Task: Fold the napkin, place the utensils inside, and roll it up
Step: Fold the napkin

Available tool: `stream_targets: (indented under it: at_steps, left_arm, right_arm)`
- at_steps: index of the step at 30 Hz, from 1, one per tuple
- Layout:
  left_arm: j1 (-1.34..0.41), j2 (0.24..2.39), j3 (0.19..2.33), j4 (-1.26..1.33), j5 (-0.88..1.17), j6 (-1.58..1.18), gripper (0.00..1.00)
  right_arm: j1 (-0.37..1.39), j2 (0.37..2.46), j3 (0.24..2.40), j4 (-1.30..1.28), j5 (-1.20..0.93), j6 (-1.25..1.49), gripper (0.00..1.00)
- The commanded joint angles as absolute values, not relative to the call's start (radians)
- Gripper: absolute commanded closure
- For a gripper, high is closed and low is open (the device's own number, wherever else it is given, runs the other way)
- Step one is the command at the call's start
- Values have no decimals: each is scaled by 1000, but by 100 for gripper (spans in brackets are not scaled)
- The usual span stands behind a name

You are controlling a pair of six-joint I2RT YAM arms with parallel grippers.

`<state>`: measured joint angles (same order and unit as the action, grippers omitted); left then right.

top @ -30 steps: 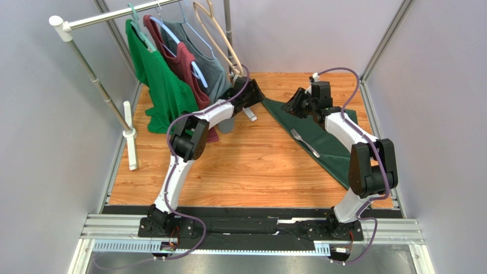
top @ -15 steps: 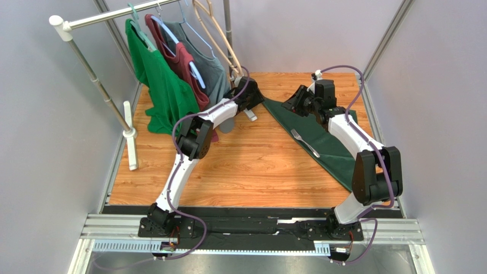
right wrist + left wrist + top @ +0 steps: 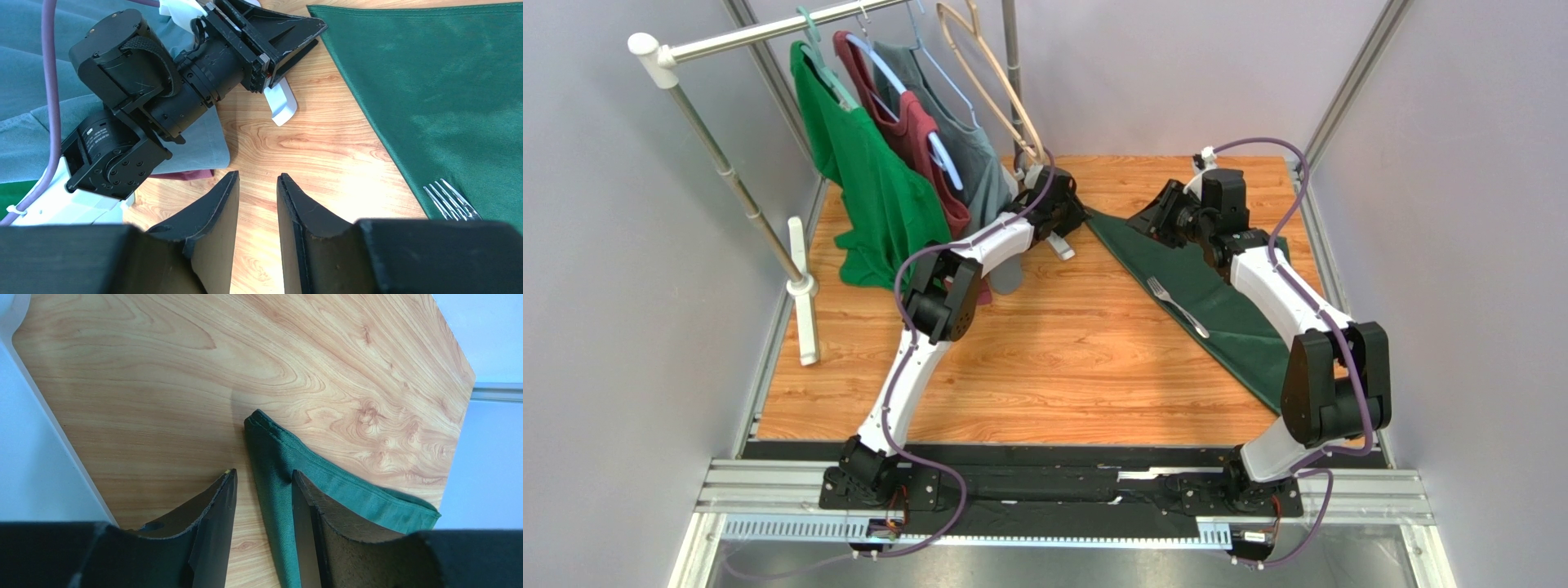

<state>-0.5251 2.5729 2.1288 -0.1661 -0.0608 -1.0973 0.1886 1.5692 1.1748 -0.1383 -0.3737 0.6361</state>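
The step in hand looks like the fold, at its grasping stage. The left gripper (image 3: 264, 474) is down at the table (image 3: 153, 386) with one pointed corner of the dark green napkin (image 3: 276, 453) lying between its fingers. The jaws stand apart: the right-hand finger in its wrist view meets or overlaps the cloth's edge, while a strip of bare wood shows between the cloth and the other finger. So it straddles the corner without pinching it. The corner's tip pokes out just ahead of the fingertips, and the hemmed edge trails off to the right behind them.

The right gripper (image 3: 258, 177) hovers with its jaws parted and nothing between them, only wood beneath. From its side, the left gripper is ahead and to the left. The napkin spreads ahead and to the right as a flat triangle. The silver fork (image 3: 451, 199) rests on the cloth just right of its fingers, tines showing.

The next move, as I judge it, calls for the left jaws to clamp onto the corner low enough to catch the thin cloth off the wood. The corner can then be lifted and carried across. The fork sitting on the napkin may slide if the cloth is pulled sharply, and the right gripper is free to steady the far side.
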Motion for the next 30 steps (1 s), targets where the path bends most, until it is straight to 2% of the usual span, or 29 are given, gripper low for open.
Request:
stream_targets:
  at_steps: [1, 6, 14, 17, 18, 24, 26, 30]
  left_arm:
    - [-505, 2594, 2144, -153, -80, -1135, 54]
    - [-499, 2602, 2149, -137, -74, -1138, 62]
    - [-491, 2612, 2151, -100, -57, -1140, 67]
    - [-488, 2615, 2149, -87, -46, -1138, 73]
    - [-488, 2615, 2148, -81, -43, -1138, 78]
    - [-479, 2615, 2111, 29, -8, -1138, 92]
    - [-472, 2617, 2079, 84, 47, -1141, 99]
    - [-465, 2619, 2036, 231, 106, -1131, 100]
  right_arm:
    - [190, 1531, 1178, -127, -403, 649, 67]
    - [190, 1522, 1175, -130, -408, 646, 67]
    - [190, 1511, 1164, -133, -422, 643, 67]
    - [192, 1509, 1163, -137, -423, 640, 67]
    - [190, 1508, 1163, -137, -423, 640, 66]
    - [190, 1503, 1154, -146, -414, 630, 66]
    - [187, 1493, 1151, -159, -400, 621, 67]
    - [170, 1465, 1138, -213, -338, 591, 66]
